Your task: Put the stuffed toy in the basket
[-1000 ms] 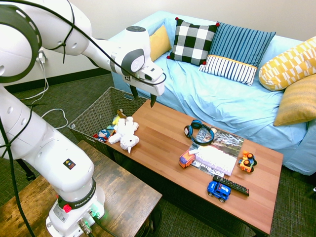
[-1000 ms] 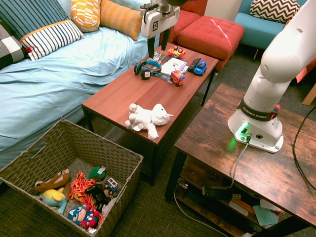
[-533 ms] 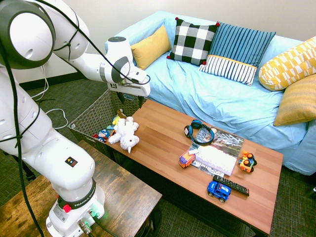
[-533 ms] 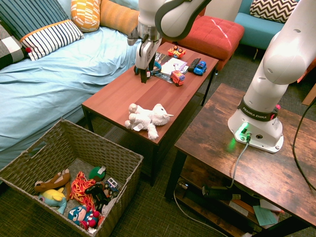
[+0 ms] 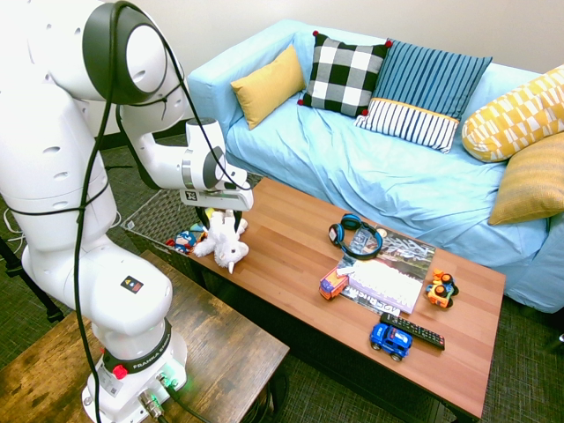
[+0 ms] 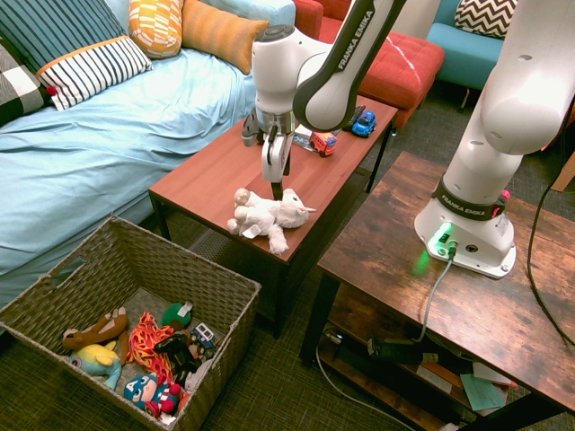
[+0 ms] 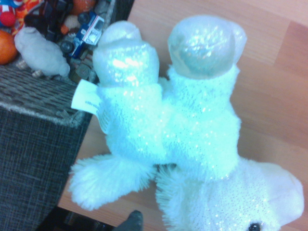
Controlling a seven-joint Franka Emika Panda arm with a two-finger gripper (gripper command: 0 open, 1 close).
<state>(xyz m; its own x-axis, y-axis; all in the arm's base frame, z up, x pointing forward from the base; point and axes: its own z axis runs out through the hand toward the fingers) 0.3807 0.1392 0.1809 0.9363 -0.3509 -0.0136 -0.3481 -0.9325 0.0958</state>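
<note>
My gripper (image 5: 220, 218), its two fingers spread apart, hovers directly over a white stuffed toy (image 6: 268, 215) lying with its limbs splayed on the end of a wood-topped coffee table (image 5: 282, 238). A small white tag (image 7: 86, 97) pokes out from the plush, and sparkly pads cap two of its feet. Just beside that end of the table, outside the basket's walls as the toy is, stands the woven grey-brown basket (image 6: 171, 262), holding a yellow-and-blue toy (image 6: 97, 361), a brown toy (image 6: 97, 331), a red-and-orange stringy tangle (image 6: 148, 348) and a red-and-blue figure (image 6: 148, 395). Farther along the tabletop, blue-and-black headphones (image 5: 339, 236) touch a magazine (image 5: 414, 256), with an orange-red toy vehicle (image 5: 332, 284) near its edge. Beyond these are a dark remote (image 5: 419, 333), a blue toy car (image 5: 390, 341) beside it and an orange-and-blue toy (image 5: 441, 288). Behind the table, a sofa draped in light blue (image 5: 308, 167) carries a black-and-white checked pillow (image 5: 342, 75), striped pillows (image 5: 432, 75) and yellow ones (image 5: 270, 86). A red upholstered seat (image 6: 395, 72) stands past the table's far end.
</note>
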